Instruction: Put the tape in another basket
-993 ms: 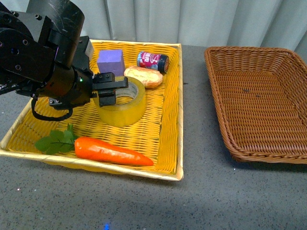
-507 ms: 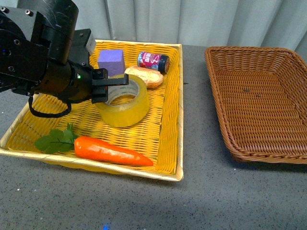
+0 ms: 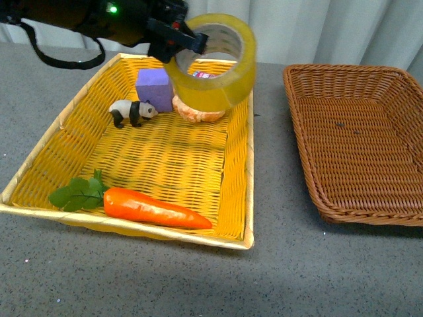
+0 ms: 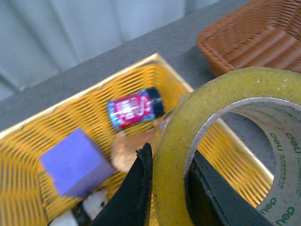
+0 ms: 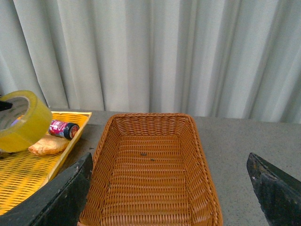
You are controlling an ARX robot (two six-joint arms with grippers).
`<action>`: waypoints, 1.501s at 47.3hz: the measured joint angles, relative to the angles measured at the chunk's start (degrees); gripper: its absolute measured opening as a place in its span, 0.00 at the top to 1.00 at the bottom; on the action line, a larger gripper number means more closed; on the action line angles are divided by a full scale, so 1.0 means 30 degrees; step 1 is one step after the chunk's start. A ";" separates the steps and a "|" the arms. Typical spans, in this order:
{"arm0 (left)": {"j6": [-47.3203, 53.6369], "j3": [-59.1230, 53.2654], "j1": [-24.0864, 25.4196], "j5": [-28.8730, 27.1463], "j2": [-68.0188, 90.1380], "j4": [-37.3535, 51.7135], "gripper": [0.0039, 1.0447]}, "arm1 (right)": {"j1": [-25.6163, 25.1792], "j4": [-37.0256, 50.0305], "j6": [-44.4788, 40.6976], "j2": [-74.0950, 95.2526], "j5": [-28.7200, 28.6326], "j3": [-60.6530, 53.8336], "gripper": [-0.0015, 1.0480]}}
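Note:
My left gripper is shut on the wall of the tape, a translucent yellow roll with a white printed core, one finger inside the ring and one outside. It holds the roll in the air above the far right corner of the yellow basket. The left wrist view shows the tape pinched between the jaws. The dark brown wicker basket sits to the right, with nothing in it. My right gripper is open and is held level, short of the brown basket's near side, with the tape off to its side.
The yellow basket holds a carrot, a panda figure, a purple block, a bread roll and a small can mostly hidden behind the tape in the front view. Grey tabletop lies between the baskets. A curtain hangs behind.
My left gripper has lifted the tape off the yellow basket's floor, up and to the right. The panda figure, hidden by the arm before, now shows.

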 joint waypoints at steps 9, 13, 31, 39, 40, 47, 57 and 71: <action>0.3286 0.0911 -0.1566 0.1464 0.0058 -0.0678 0.84 | 0.0000 0.0000 0.0000 0.0000 0.0000 0.0000 0.09; 0.5064 0.1552 -0.2484 0.2011 0.0153 -0.0918 0.84 | 0.0000 0.0000 0.0000 0.0000 0.0007 0.0000 0.09; 0.7460 0.3053 -0.4175 0.1807 0.1253 -0.1508 0.84 | 0.0000 0.0000 0.0000 0.0000 0.0000 0.0000 0.09; 0.7460 0.3053 -0.4175 0.1530 0.1253 -0.1384 0.84 | 0.0000 0.0000 0.0000 0.0000 0.0000 0.0000 0.09; 0.7460 0.3053 -0.4175 0.1530 0.1253 -0.1384 0.84 | 0.0000 0.0000 0.0000 0.0000 0.0007 0.0000 0.09; 0.7460 0.3053 -0.4175 0.1523 0.1253 -0.1384 0.84 | 0.0000 0.0000 0.0000 0.0000 0.0000 0.0000 0.09; 0.7460 0.3053 -0.4175 0.1530 0.1253 -0.1384 0.84 | 0.0000 0.0000 0.0000 0.0000 0.0000 0.0000 0.09; 0.7468 0.3053 -0.4175 0.1501 0.1253 -0.1384 0.84 | 0.0517 0.0918 -0.4823 0.5843 0.1515 0.1923 0.09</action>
